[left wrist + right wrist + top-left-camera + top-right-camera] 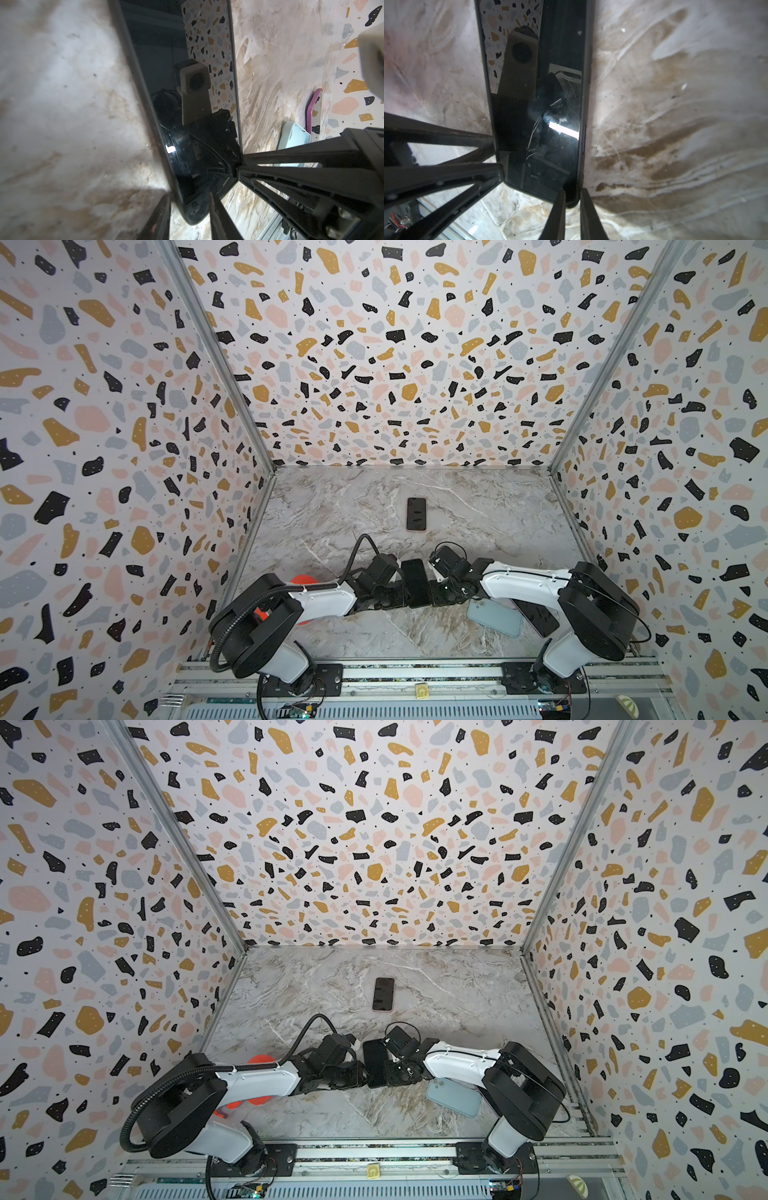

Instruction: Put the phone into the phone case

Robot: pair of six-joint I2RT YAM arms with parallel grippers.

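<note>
Phone [417, 583] between left gripper [190, 209] and right gripper [572, 199] — another phone on the marble beyond.

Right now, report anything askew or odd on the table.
The light-blue case lies skewed beside the right arm. Left pincer and right pincer are both at the dark phone's near end. Nothing looks spilled.

Both arms have white shells on the long links and black housings at the joints. The left arm [320, 597] carries a thick black ribbed hose that loops from its base, and the right arm [523, 580] has a thin black cable along its white link. The fingers [291, 164] are black, long and tapered, with silver screws near their base.
</note>
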